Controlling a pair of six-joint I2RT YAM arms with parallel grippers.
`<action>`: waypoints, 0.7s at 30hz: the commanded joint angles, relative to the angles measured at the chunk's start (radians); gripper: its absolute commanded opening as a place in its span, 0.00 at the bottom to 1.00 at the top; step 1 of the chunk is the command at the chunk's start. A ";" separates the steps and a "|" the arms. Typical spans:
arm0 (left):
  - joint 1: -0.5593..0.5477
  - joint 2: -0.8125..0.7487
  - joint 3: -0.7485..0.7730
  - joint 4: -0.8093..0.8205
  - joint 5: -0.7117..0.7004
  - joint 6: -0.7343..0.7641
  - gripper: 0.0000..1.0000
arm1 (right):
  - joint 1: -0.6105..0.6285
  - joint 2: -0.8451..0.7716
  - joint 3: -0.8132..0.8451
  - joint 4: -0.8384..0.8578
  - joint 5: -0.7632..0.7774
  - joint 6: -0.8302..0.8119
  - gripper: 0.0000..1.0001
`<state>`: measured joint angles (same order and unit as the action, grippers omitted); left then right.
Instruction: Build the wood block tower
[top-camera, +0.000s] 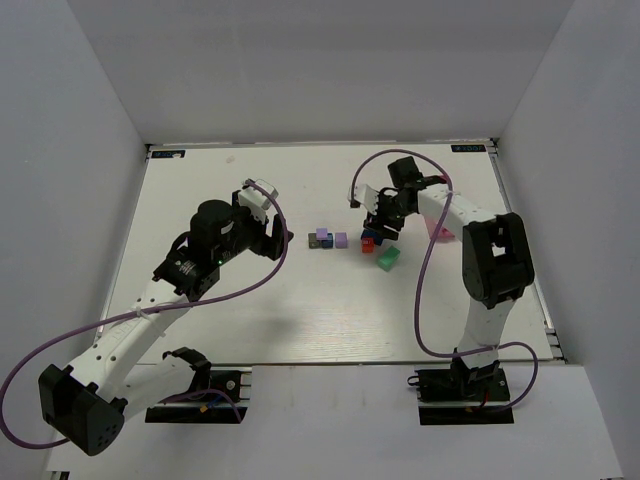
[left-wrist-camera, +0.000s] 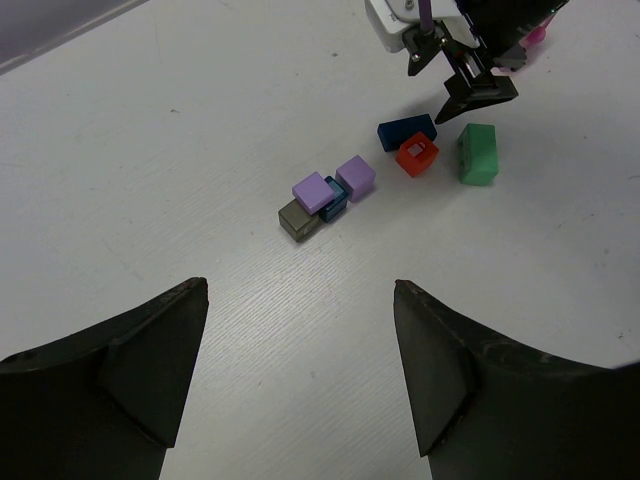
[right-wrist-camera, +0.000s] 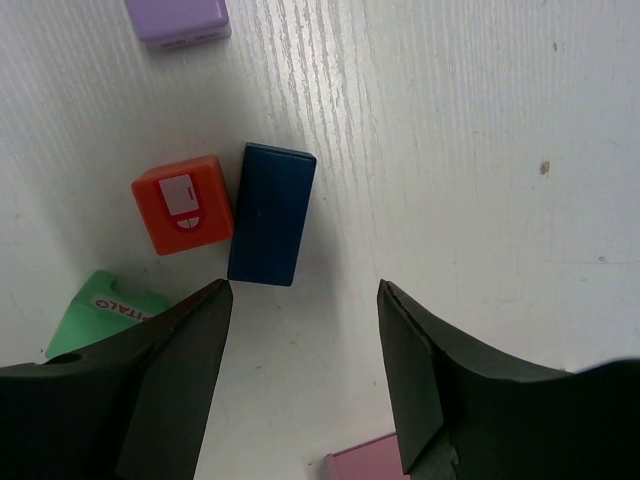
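**Blocks lying in two groups, both sets of fingers spread**

The blocks (top-camera: 350, 243) are lying on the bench (top-camera: 250, 320) near its middle, in two small groups. The red block (left-wrist-camera: 416, 154) is sitting in the right-hand group. The blue block (right-wrist-camera: 271, 213) is lying just beside it on the far side. The green block (left-wrist-camera: 477, 153) is lying near the red block on the side toward the right arm's base, a little apart from it. Left of the red block, two purple blocks (left-wrist-camera: 356, 177), a teal block (left-wrist-camera: 335, 200) and a grey block (left-wrist-camera: 299, 219) are huddling close together. Whether any of these is resting on another cannot be told. A pink tray (top-camera: 440, 231) is lying right of the red block, partly behind the right arm.

The right fingers (right-wrist-camera: 160, 380) are hovering above the red block and its blue neighbour. They are standing spread with nothing between them, and the blue block's near end is showing just ahead of the gap. The left fingers (left-wrist-camera: 130, 370) are hanging well left of the red block, past the purple group. They are also standing spread wide, gripping nothing, and pointing toward the blocks.
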<state>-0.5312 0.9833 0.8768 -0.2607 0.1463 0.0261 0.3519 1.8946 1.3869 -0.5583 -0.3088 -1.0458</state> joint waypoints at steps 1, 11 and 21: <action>0.004 -0.017 -0.001 0.005 0.016 -0.002 0.85 | 0.001 0.007 0.043 0.001 -0.001 0.013 0.66; 0.004 -0.017 -0.001 0.005 0.016 -0.002 0.85 | 0.004 0.087 0.075 -0.009 0.011 0.021 0.66; 0.004 -0.008 -0.001 0.005 0.016 -0.002 0.85 | 0.006 0.138 0.115 -0.037 -0.013 0.027 0.64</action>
<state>-0.5312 0.9848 0.8768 -0.2607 0.1467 0.0261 0.3538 2.0045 1.4609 -0.5728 -0.3004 -1.0233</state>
